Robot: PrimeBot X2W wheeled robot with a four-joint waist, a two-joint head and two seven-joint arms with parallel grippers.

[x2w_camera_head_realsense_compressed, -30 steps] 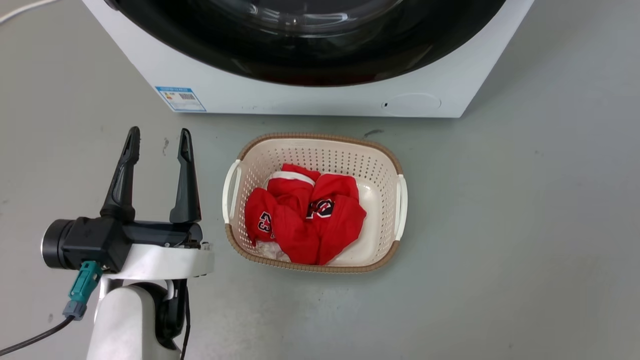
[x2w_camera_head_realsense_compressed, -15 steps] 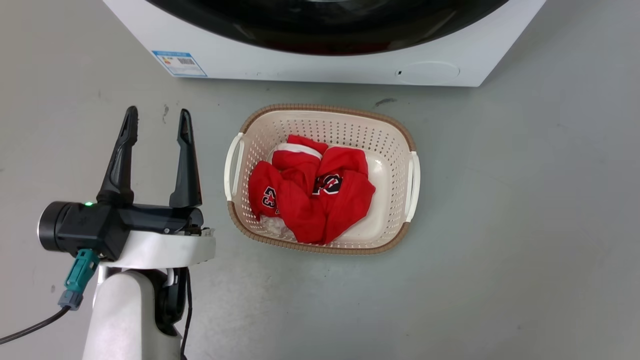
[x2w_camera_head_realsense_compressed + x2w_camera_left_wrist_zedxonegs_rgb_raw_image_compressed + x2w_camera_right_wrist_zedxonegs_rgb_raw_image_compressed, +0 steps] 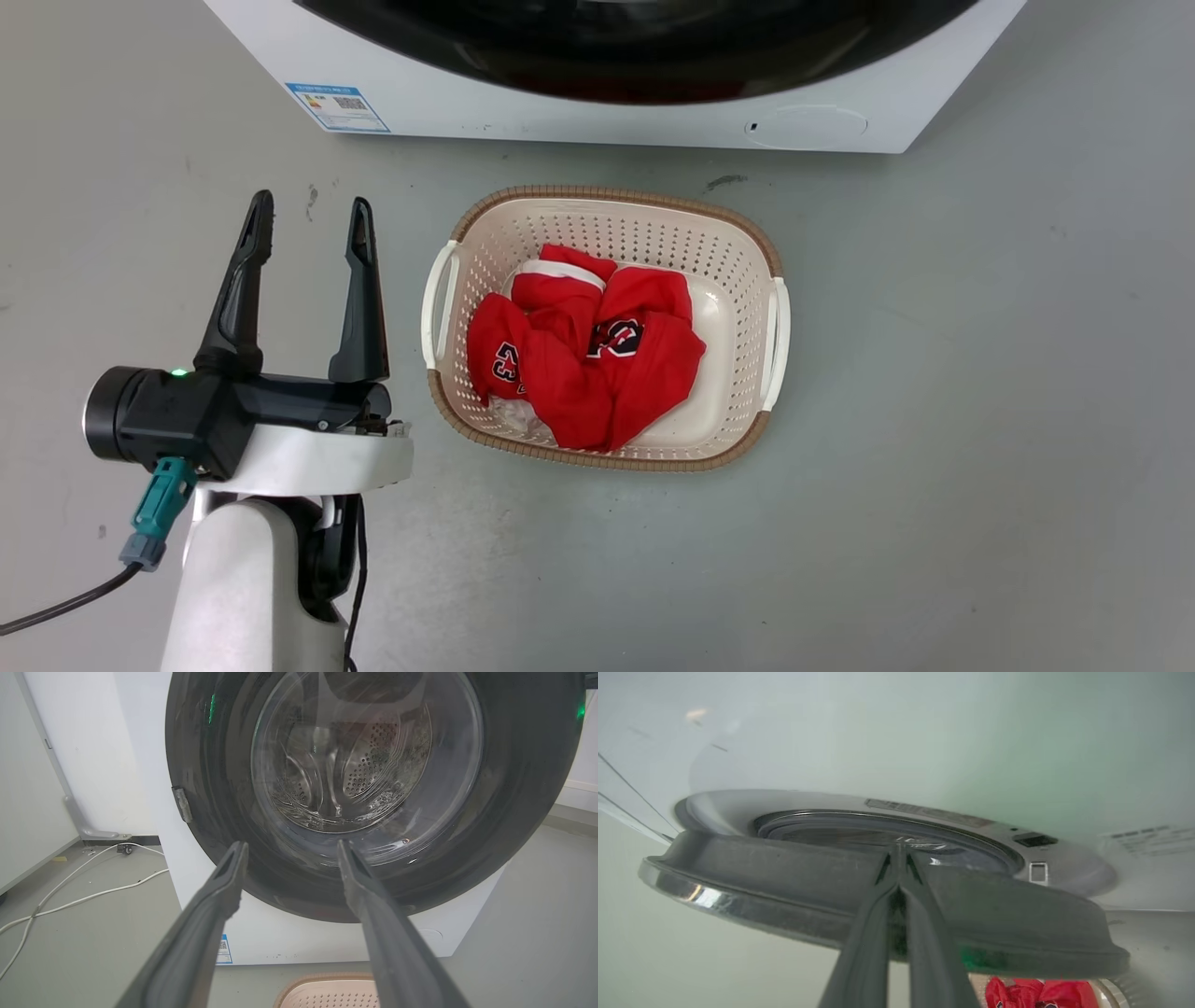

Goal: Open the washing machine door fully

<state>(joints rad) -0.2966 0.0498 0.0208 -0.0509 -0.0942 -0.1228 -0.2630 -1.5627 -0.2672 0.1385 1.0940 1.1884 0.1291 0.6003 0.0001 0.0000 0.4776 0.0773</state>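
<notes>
The white washing machine (image 3: 560, 117) stands across the top of the head view, with the lower arc of its glossy black washing machine door (image 3: 635, 56) showing. My left gripper (image 3: 311, 210) is open and empty, low at the left, well short of the machine. From the left wrist, the door (image 3: 514, 788) faces me with its glass bowl (image 3: 355, 765) and metal hinge (image 3: 182, 805) beyond the spread left gripper (image 3: 290, 847). My right gripper (image 3: 896, 854) is shut, its tips lying over the door's grey rim (image 3: 784, 872), which stands off the machine's front (image 3: 924, 742).
A cream laundry basket (image 3: 747, 243) holding red clothes (image 3: 588, 364) sits on the grey floor just before the machine. White cables (image 3: 93, 896) trail on the floor left of the machine, beside a white wall (image 3: 28, 788). A blue label (image 3: 336, 105) marks the machine's lower left.
The head camera has moved, so the machine and basket sit higher in the picture. My left gripper stays open and shows no clear move of its own.
</notes>
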